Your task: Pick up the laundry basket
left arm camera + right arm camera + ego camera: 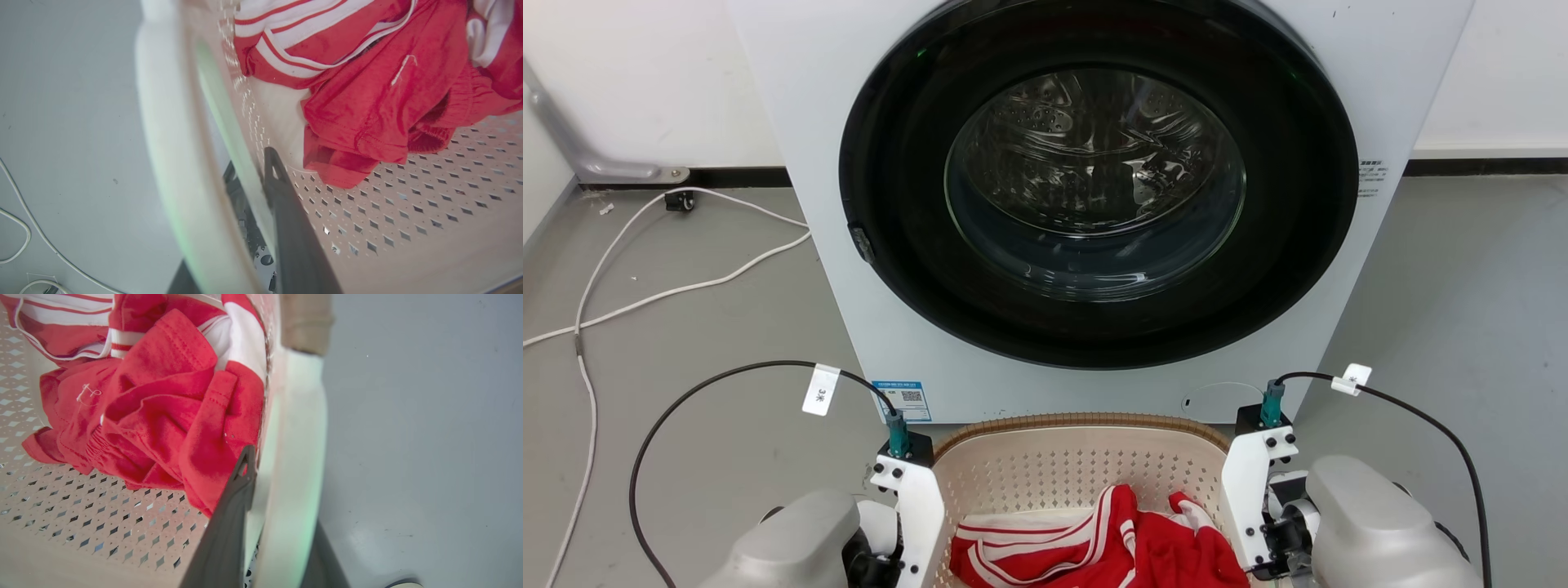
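Observation:
The laundry basket point(1078, 422), cream and perforated with a brown rim, sits low in the head view in front of the washing machine, holding red and white clothes point(1094, 539). My left gripper point(245, 171) straddles the basket's left white handle point(171, 143). One dark finger point(286, 212) lies inside against the wall, the other outside and mostly hidden. My right gripper point(278, 465) straddles the right handle point(294, 457) the same way, with one finger point(233, 510) inside beside the red cloth point(163, 416). Both look closed on the handles.
A white washing machine point(792, 122) with a dark round door point(1094, 204) stands right behind the basket. White cables point(645, 302) trail over the grey floor on the left. Bare grey floor point(1462, 310) lies to the right of the machine.

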